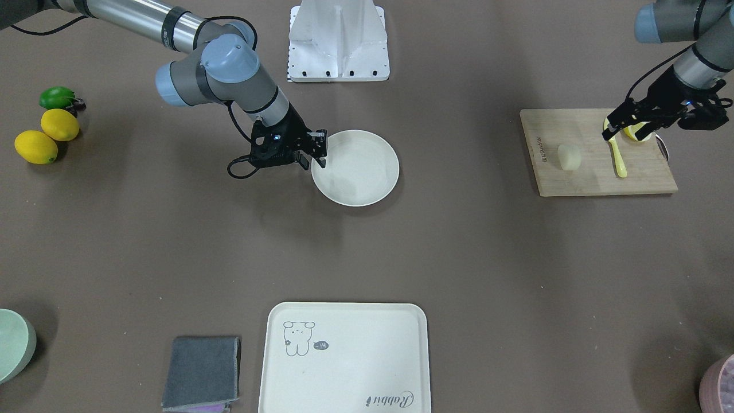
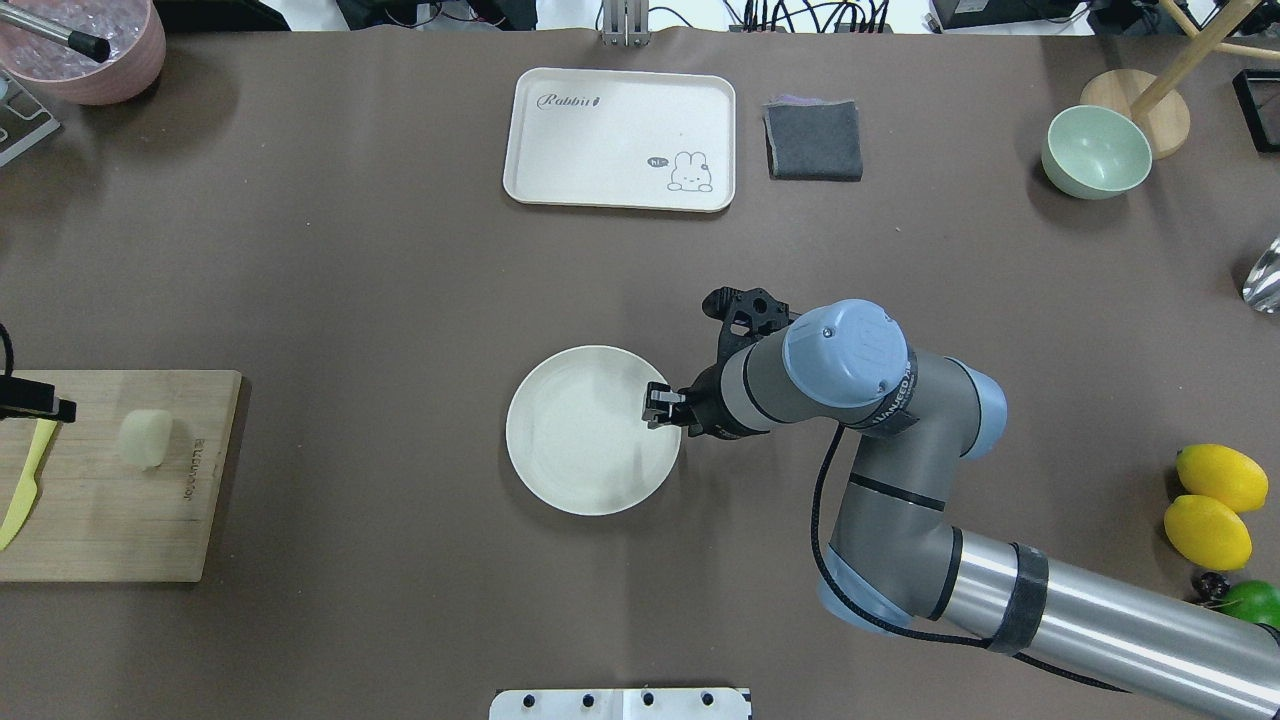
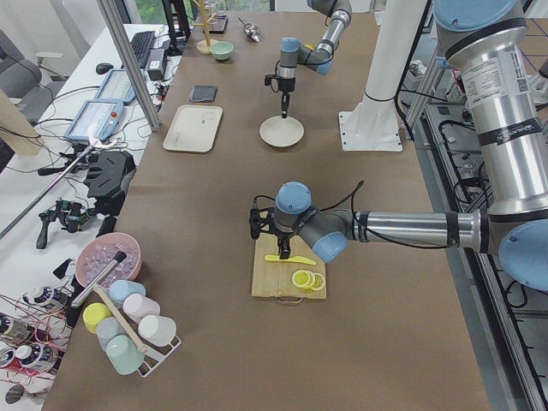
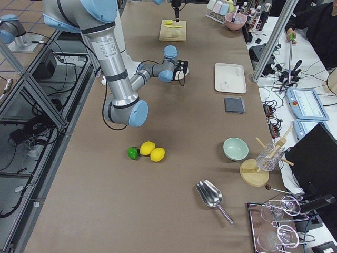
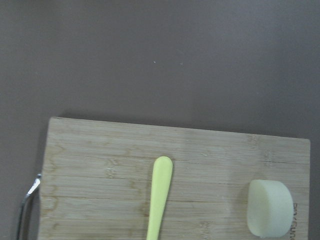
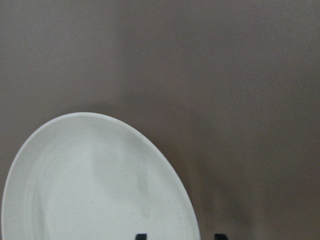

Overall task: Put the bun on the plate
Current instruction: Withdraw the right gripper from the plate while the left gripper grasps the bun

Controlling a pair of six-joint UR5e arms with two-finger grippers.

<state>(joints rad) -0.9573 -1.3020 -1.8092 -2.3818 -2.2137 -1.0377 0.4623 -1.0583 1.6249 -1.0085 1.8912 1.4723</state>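
While the bun [image 1: 569,156] lies on the wooden cutting board [image 1: 602,182], well apart from the plate [image 1: 367,195], no part of the placing is judged done. A yellow knife [image 1: 618,158] is seen between the bun and the left hand [image 1: 612,129], which hangs over the board's outer end above the lemon slices [image 1: 637,133]; that hand is parted wide. From it the bun is found toward the middle of the worktop [image 1: 459,258], its longer side seemingly set across the board. The right hand [image 1: 319,150] is held open and empty at the plate's rim, so the left arm is judged nearer.
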